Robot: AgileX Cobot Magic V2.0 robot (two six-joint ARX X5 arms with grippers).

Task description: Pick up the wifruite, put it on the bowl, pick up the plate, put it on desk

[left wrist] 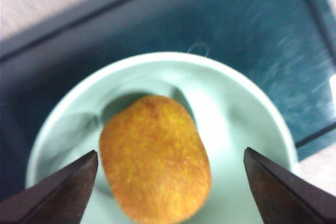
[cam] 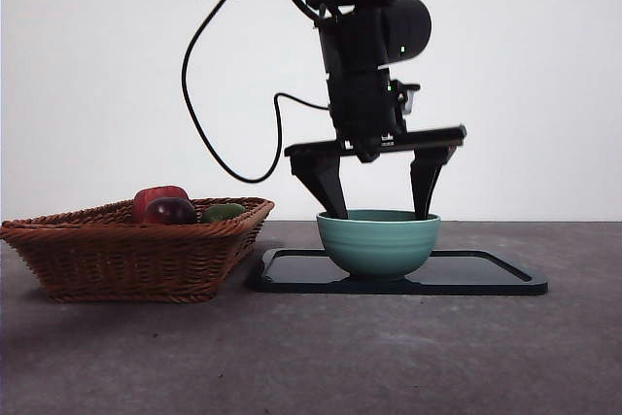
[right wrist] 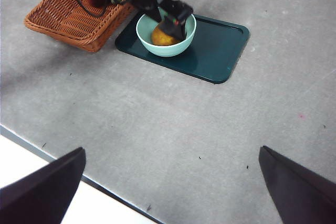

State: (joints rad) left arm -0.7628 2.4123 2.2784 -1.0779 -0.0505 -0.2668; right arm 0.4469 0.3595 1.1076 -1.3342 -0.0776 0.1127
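Grey desk, wifruite in bowl, between left tool's spread jaws

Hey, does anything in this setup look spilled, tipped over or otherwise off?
Nothing stands out. The wifruite lies inside the upright bowl, which sits on the dark tray. The left gripper is open over it, and the basket stands level with its fruit.

Basket crowding bowl (desk otherwise open)

The orange-brown wifruite lies inside the teal bowl, which stands on the dark plate.
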